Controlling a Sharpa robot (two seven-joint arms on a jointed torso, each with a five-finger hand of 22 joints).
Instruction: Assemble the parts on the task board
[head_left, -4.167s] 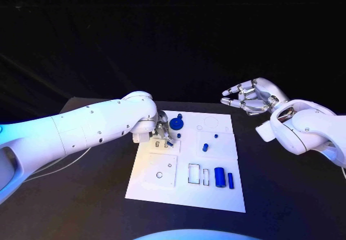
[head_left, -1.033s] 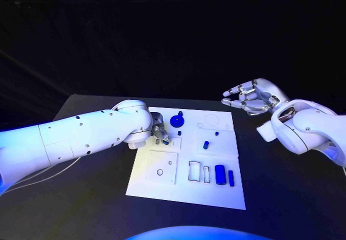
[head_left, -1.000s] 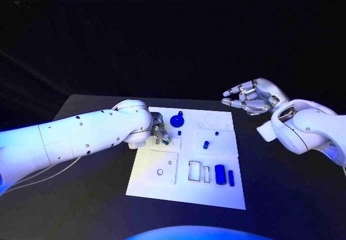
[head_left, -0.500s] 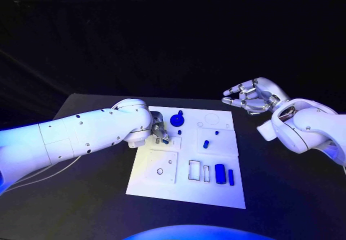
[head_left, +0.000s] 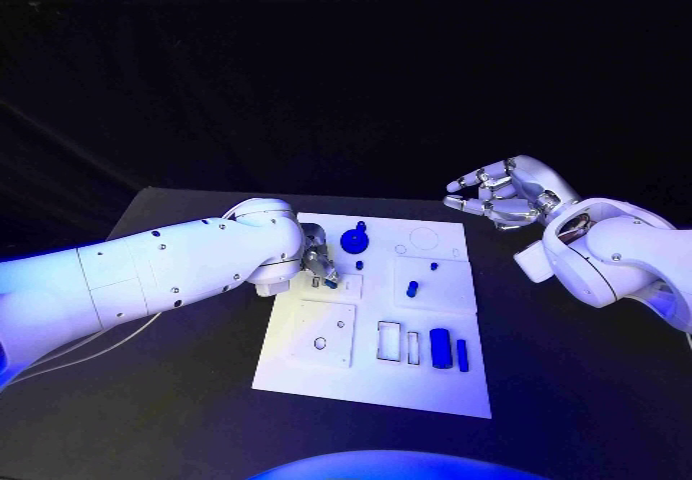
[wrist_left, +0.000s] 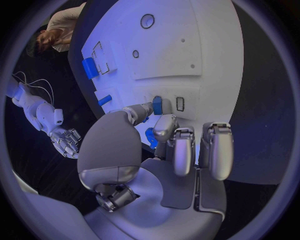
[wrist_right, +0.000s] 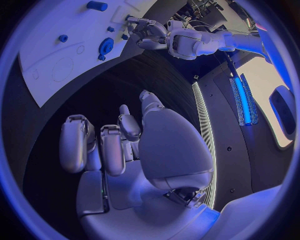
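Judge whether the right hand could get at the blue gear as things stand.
Probably yes. The right hand hovers empty off the board's far right corner, and nothing stands between it and the gear. The left hand works close beside the gear, so crowding is possible.

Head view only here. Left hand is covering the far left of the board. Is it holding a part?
Observer: Yes. The left wrist view shows the left hand pinching a small blue part between the thumb and a finger.
Operator: Seated in a slot?
Observer: Cannot tell. It sits right beside a small rectangular slot in the task board.
Operator: Anything in the right hand?
Observer: No. The right wrist view shows the right hand with its fingers apart and nothing between them, off the board's edge.
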